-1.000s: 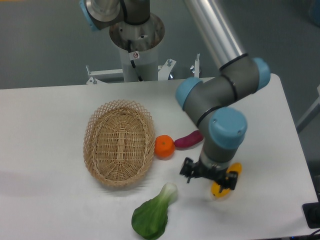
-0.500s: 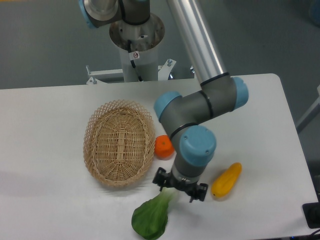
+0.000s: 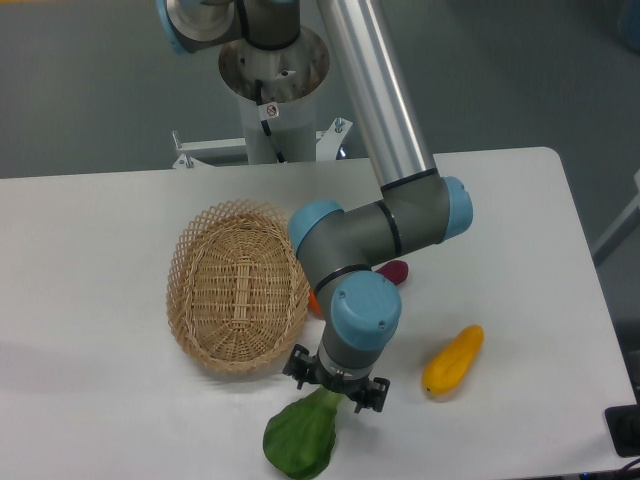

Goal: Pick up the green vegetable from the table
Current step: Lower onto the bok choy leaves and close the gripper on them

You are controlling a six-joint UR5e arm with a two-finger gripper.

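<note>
Camera view, fixed above the front edge of the table [image 3: 100,400], shows the arm [image 3: 375,110] reaching down from its base at the far side and bending over the middle of the white top. Its gripper [image 3: 335,385] hangs directly over the pale stem end of the green vegetable [image 3: 300,440], hiding that stem; the black fingers of the gripper are seen from above, wide apart and not closed on the stem. The green vegetable lies on the table near the front edge, its broad dark leaf pointing toward the lower left, just below and right of the basket [image 3: 238,285]. The oval wicker basket sits left of centre with nothing visible inside. An orange [image 3: 313,303] shows as a thin sliver between the basket's right rim and the arm's wrist, mostly hidden. A dark red-purple vegetable [image 3: 395,270] peeks out behind the wrist, right of the orange. A yellow vegetable [image 3: 452,358] lies well apart to the right, tilted, clear of the gripper
</note>
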